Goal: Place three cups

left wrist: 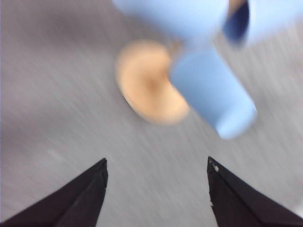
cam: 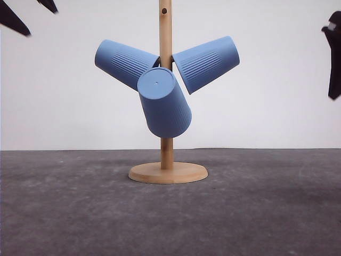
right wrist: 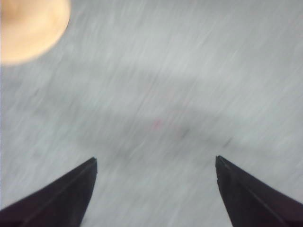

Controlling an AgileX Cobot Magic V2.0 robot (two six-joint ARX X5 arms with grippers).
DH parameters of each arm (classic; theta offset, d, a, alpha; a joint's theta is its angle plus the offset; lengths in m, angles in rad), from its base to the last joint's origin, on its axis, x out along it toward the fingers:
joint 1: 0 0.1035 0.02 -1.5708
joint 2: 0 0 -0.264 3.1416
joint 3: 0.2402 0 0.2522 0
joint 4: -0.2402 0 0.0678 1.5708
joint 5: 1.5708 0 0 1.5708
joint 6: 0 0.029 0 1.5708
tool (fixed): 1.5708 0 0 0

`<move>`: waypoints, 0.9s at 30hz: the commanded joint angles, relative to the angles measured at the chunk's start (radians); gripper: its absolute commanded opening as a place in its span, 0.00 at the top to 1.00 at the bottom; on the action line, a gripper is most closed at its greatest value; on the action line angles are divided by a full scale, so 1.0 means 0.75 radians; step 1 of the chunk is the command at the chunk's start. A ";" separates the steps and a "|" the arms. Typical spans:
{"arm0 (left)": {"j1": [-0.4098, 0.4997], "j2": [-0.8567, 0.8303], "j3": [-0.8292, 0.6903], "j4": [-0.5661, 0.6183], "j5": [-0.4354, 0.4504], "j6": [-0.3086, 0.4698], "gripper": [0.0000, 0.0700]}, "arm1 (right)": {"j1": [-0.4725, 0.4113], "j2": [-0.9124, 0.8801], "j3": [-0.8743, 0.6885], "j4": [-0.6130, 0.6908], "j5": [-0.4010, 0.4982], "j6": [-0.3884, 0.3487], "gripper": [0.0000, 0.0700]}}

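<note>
My left end effector has its two dark fingers spread wide apart with nothing between them, hanging above the grey table; in the front view I see it only as dark tips at the upper left corner. My right end effector is likewise spread and empty over bare table, and appears as a dark shape at the right edge of the front view. Both wrist views are blurred.

Between the arms stands a wooden cup tree with a round base resting on the table. All three cups hang on it, mouths toward the post, bottoms pointing outward. The left cup tilts up to the left, the right cup tilts up to the right, and the front cup points toward me, overlapping the post. From my left wrist I see the front cup just beside the base.
</note>
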 commanded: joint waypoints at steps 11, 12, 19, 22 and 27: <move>0.066 -0.421 -0.548 0.357 -0.091 -0.040 0.44 | -0.027 -0.104 0.019 0.178 -0.007 -0.071 0.30; 0.066 -0.441 -0.591 0.379 -0.091 -0.040 0.44 | -0.027 -0.109 0.019 0.178 -0.007 -0.071 0.30; 0.066 -0.472 -0.681 0.391 -0.089 -0.042 0.44 | -0.026 -0.108 0.019 0.172 0.007 -0.072 0.30; 0.066 -0.473 -0.681 0.368 -0.088 -0.036 0.59 | -0.027 -0.108 0.019 0.172 0.009 -0.076 0.48; 0.066 -0.473 -0.681 0.353 -0.083 -0.030 1.00 | -0.026 -0.108 0.019 0.167 0.008 -0.083 0.98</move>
